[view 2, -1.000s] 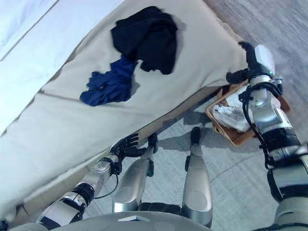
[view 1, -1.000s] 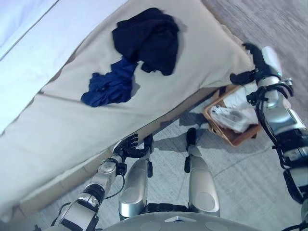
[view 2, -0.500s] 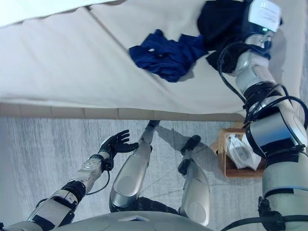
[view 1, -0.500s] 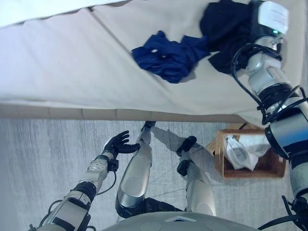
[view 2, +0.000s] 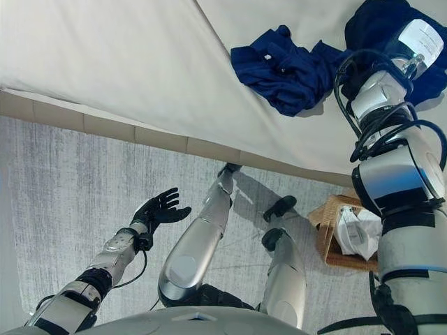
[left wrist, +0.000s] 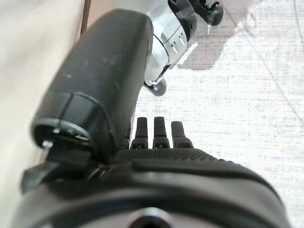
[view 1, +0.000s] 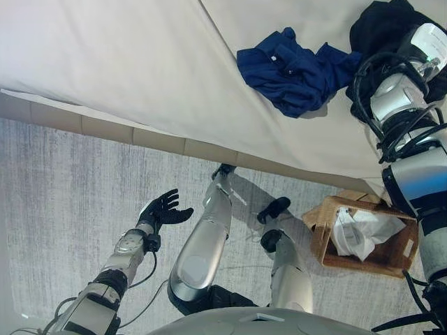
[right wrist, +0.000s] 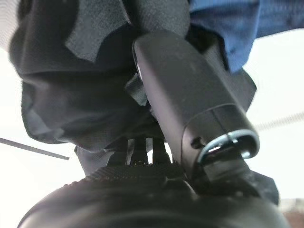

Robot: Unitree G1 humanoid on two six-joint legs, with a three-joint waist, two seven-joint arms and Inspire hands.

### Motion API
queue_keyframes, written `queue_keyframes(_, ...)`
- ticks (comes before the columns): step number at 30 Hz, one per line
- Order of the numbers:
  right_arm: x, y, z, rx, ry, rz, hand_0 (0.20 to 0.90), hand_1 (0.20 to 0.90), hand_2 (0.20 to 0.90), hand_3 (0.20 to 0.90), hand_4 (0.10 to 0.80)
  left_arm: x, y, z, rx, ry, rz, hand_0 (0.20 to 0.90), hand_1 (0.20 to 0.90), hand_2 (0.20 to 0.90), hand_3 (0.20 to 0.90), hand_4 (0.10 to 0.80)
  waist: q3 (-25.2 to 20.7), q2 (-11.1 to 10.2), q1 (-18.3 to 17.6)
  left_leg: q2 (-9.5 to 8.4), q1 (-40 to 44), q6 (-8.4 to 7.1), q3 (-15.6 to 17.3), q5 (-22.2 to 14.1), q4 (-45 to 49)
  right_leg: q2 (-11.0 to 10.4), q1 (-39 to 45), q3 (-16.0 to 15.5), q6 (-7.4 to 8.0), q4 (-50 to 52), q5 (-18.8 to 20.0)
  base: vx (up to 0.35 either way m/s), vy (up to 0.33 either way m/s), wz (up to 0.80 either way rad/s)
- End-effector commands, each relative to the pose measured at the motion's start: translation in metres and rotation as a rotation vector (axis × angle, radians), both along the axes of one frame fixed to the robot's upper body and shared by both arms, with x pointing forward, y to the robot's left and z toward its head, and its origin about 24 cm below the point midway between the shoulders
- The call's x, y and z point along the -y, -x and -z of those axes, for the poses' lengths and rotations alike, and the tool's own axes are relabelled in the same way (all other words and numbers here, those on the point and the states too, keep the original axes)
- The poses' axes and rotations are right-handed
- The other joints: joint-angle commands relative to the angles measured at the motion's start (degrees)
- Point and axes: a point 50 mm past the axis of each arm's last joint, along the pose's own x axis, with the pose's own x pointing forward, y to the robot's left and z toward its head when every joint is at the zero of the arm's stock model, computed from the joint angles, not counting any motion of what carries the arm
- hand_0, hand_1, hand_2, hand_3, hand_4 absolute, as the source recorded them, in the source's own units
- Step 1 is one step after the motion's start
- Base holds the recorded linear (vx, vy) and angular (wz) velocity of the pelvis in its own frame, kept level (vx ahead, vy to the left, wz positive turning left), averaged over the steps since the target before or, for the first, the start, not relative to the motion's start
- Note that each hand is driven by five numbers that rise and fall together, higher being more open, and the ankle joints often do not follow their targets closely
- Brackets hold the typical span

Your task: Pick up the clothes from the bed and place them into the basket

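The basket sits on the floor at 4 o'clock, holding white cloth. On the bed, the right hand presses into the black garment, grip unclear; a blue shirt lies beside it. The left hand hovers spread and empty.

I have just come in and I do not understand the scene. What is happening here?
The right robot hand is on the black garment on the bed; whether it grips is unclear. A blue garment lies beside it. The left robot hand hangs open over the floor. The basket already holds white clothes.
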Motion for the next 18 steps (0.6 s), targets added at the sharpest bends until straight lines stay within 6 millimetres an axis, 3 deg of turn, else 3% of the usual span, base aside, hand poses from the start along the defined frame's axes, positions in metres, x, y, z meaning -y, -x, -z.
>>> queue_keyframes(1,0.011,0.005,-0.014,-0.069,-0.044,-0.018,0.3,0.3,0.3,0.2,0.1,-0.032,0.048,0.018,-0.09,-0.023,-0.072,0.9,0.9,0.9,0.9,0.8,-1.86,-2.13,1.62,-1.72,-2.03,5.66,2.93,-4.03,1.82,0.19,-2.52,0.13,1.49,5.75,0.47,0.041,-0.051,-0.02)
queue_keyframes(3,0.009,0.004,-0.015,-0.036,-0.083,-0.048,0.3,0.3,0.3,0.2,0.1,-0.035,0.051,0.018,-0.091,-0.029,-0.076,0.9,0.9,0.9,0.9,0.8,-1.86,-2.39,1.5,-1.53,-2.66,5.41,2.73,-4.15,2.11,0.49,-3.11,0.19,1.5,5.4,0.75,0.024,-0.101,0.01)
queue_keyframes(6,0.0,0.001,-0.025,0.173,-0.074,-0.112,0.3,0.3,0.3,0.2,0.1,-0.042,0.057,0.018,-0.095,-0.051,-0.088,0.9,0.9,0.9,0.9,0.8,-1.86,-3.6,0.7,-1.15,-2.71,5.2,2.71,-5.45,3.27,1.44,-2.96,0.5,1.6,3.78,1.99,0.005,-0.138,-0.01)
queue_keyframes(9,-0.018,0.002,-0.05,0.529,-0.122,-0.183,0.3,0.3,0.3,0.2,0.1,-0.046,0.059,0.019,-0.097,-0.057,-0.12,0.9,0.9,0.9,0.9,0.8,-1.86,-4.54,-0.65,-0.49,-0.92,5.34,3.88,-7.46,4.78,2.32,-1.14,1.83,1.63,2.91,2.36,-0.033,-0.072,-0.11)
queue_keyframes(13,-0.036,0.019,-0.078,0.955,-0.216,-0.295,0.3,0.3,0.3,0.2,0.1,-0.046,0.057,0.019,-0.103,-0.078,-0.163,0.9,0.9,0.9,0.9,0.8,-1.86,-6.03,-2.72,0.57,3.78,5.59,6.7,-10.48,6.29,3.45,3.65,4.37,1.31,2.01,1.57,-0.048,-0.076,-0.47)
queue_keyframes(14,-0.038,0.022,-0.083,0.985,-0.208,-0.302,0.3,0.3,0.3,0.2,0.1,-0.047,0.055,0.018,-0.101,-0.082,-0.165,0.9,0.9,0.9,0.9,0.8,-1.86,-6.39,-3.18,0.24,3.23,5.64,7.13,-8.72,6.17,3.1,3.42,3.99,0.78,1.44,2.89,-0.088,-0.07,-0.42)
queue_keyframes(18,-0.042,0.045,-0.109,1.127,-0.115,-0.352,0.3,0.3,0.3,0.2,0.1,-0.045,0.051,0.02,-0.139,-0.137,-0.149,0.9,0.9,0.9,0.9,0.8,-1.87,-6.87,-5.36,1.03,11.29,5.53,9.85,-10.67,5.68,3.92,10.54,6.8,0.17,0.15,1.61,0.007,-0.115,-0.28)
